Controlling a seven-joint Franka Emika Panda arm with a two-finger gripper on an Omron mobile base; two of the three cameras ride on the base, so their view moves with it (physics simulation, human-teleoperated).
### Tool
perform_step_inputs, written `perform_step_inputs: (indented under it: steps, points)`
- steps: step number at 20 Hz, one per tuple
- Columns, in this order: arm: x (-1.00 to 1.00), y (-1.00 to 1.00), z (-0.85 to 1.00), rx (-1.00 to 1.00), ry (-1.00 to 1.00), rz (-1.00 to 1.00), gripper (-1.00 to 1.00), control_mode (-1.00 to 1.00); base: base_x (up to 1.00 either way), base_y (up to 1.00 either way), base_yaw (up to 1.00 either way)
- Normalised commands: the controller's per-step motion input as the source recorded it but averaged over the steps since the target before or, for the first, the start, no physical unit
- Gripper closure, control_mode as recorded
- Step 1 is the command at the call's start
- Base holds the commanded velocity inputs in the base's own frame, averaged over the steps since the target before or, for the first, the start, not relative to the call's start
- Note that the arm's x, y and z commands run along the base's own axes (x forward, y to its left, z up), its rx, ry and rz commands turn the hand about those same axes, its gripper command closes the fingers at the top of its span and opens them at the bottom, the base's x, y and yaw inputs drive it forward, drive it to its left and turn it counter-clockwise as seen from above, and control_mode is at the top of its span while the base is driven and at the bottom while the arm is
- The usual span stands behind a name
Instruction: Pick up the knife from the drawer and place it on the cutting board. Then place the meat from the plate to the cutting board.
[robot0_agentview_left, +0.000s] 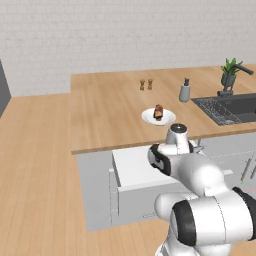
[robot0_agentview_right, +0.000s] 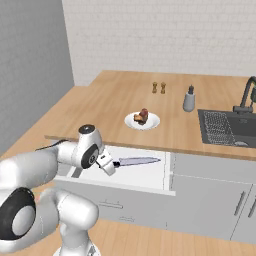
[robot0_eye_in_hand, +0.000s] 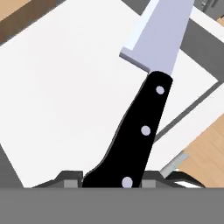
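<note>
A: What is the surface and the room like?

B: It is a kitchen with a white brick wall behind and a light wood floor. The countertop (robot0_agentview_right: 100, 107) is light wood. A dark sink (robot0_agentview_right: 230, 127) with a black faucet (robot0_agentview_right: 246, 97) is set in it on the right side.

A: And on the counter?

B: The plate (robot0_agentview_right: 142, 121) is white and stands near the front edge, with the meat (robot0_agentview_right: 142, 116) on it. Two brown shakers (robot0_agentview_right: 159, 87) stand farther back, well apart from the plate, and a grey bottle (robot0_agentview_right: 189, 100) stands near the sink.

A: Where is the knife?

B: The gripper (robot0_agentview_right: 111, 166) is closed on the black handle of the knife (robot0_agentview_right: 137, 161). In the hand view the handle sits between the two fingertips. The blade points toward the right, above the white inside of the open drawer (robot0_agentview_right: 145, 175).

A: Is there room around?

B: The drawer is pulled out below the counter edge, just under the plate. Left of the plate the counter is bare wood.
</note>
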Motion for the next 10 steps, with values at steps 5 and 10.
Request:
perform_step_inputs:
  steps: [5, 10]
  points:
    - [-0.15, 0.01, 1.0, 0.02, -0.01, -0.15, 1.0, -1.0, 0.0, 0.0, 0.0]
    - [-0.53, -0.01, 0.95, 0.0, -0.06, -0.13, 1.0, -1.0, 0.0, 0.0, 0.0]
